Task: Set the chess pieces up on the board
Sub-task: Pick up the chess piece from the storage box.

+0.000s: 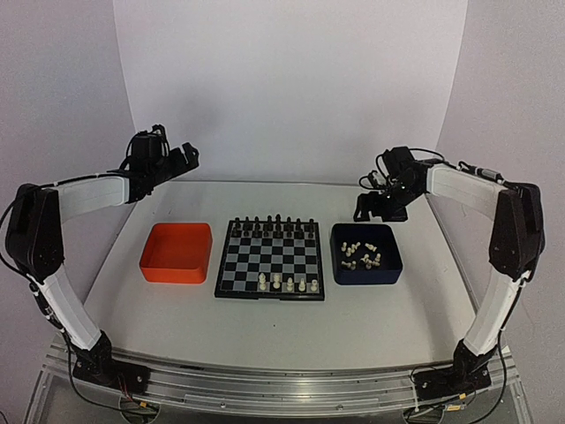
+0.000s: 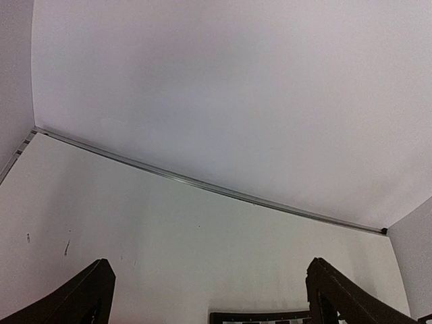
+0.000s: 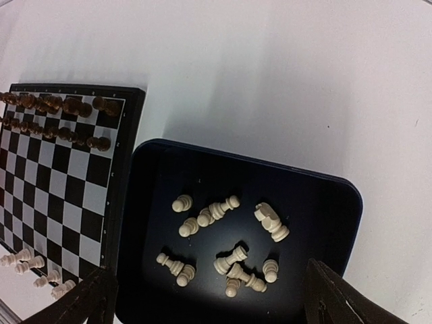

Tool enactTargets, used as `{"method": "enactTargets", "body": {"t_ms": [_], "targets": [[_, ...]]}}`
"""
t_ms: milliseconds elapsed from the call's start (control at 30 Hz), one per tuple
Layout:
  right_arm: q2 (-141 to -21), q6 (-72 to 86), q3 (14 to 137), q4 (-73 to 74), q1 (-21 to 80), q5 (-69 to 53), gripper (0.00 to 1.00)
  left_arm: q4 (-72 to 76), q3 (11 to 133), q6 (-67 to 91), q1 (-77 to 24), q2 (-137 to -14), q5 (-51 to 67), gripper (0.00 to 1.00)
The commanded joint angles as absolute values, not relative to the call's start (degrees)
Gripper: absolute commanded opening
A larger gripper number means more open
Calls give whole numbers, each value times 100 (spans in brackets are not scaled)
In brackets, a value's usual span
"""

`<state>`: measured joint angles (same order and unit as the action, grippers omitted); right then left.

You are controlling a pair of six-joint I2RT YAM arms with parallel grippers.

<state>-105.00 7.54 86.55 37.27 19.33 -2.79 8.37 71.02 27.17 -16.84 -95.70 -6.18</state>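
The board [image 1: 270,258] lies mid-table with black pieces on its far rows and several cream-white chess pieces [image 1: 282,283] on its near row. More cream-white pieces [image 3: 226,244] lie loose in the dark blue tray [image 1: 365,253]. My right gripper [image 1: 378,207] hangs open and empty above the tray's far edge; its fingertips [image 3: 337,300] frame the tray in the right wrist view. My left gripper [image 1: 187,152] is open and empty, raised at the far left, away from the board. The left wrist view shows only the board's far rim [image 2: 260,316].
An orange tray [image 1: 177,252] sits left of the board. White walls close the table at the back and sides. The black pieces [image 3: 61,118] stand in two rows along the board's far edge.
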Motion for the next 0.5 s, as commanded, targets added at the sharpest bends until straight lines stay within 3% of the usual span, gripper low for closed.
{"method": "enactTargets", "body": {"t_ms": [0, 467], "targets": [[-10602, 549, 8915, 4366, 2002, -408, 93, 661, 7675, 2876, -1699, -9674, -951, 100], [-11041, 761, 9256, 4880, 2001, 100, 89, 720, 7750, 3207, -1722, -9942, -1530, 100]]}}
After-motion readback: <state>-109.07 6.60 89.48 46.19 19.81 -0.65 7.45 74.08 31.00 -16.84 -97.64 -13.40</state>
